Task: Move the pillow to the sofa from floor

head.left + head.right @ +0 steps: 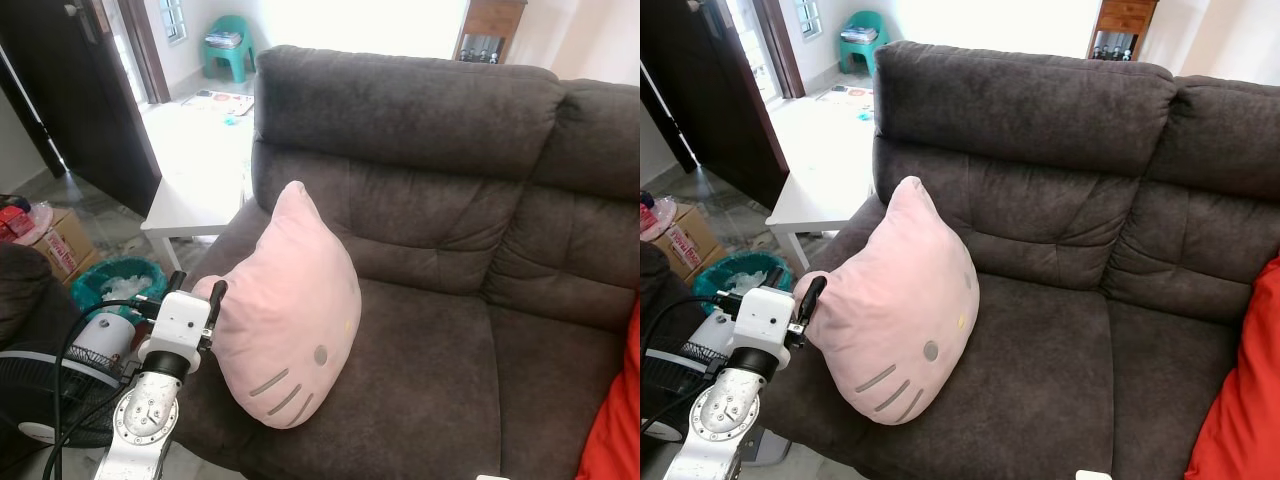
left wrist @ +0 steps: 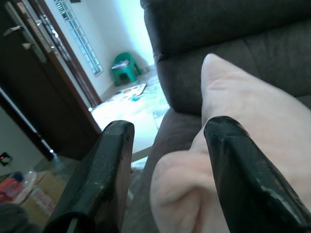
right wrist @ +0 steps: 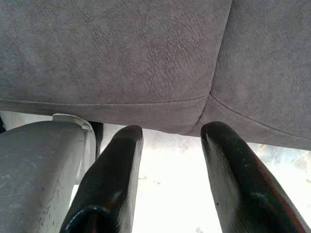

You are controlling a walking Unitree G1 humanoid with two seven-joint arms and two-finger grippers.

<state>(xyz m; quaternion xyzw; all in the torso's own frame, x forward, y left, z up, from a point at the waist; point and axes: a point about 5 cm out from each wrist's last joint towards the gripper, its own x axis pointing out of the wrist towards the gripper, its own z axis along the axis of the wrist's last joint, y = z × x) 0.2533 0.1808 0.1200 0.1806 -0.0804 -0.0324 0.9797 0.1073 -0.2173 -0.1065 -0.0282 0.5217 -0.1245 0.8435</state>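
Observation:
The pink cat-face pillow (image 1: 285, 300) stands tilted on the left seat of the dark grey sofa (image 1: 450, 330), one ear pointing up toward the backrest. My left gripper (image 1: 197, 290) is at the pillow's left corner, by the sofa's front left edge. In the left wrist view its fingers (image 2: 109, 170) are spread apart around that pink corner (image 2: 184, 189), with a gap showing on one side. My right gripper (image 3: 167, 165) hangs low in front of the sofa's base, open with nothing between its fingers, above pale floor.
A white low table (image 1: 190, 205) stands left of the sofa. Below it sit a teal basket (image 1: 120, 280), a floor fan (image 1: 40, 390) and a cardboard box (image 1: 60, 245). A red cushion (image 1: 615, 420) lies at the sofa's right end. A dark door (image 1: 80, 100) stands at the back left.

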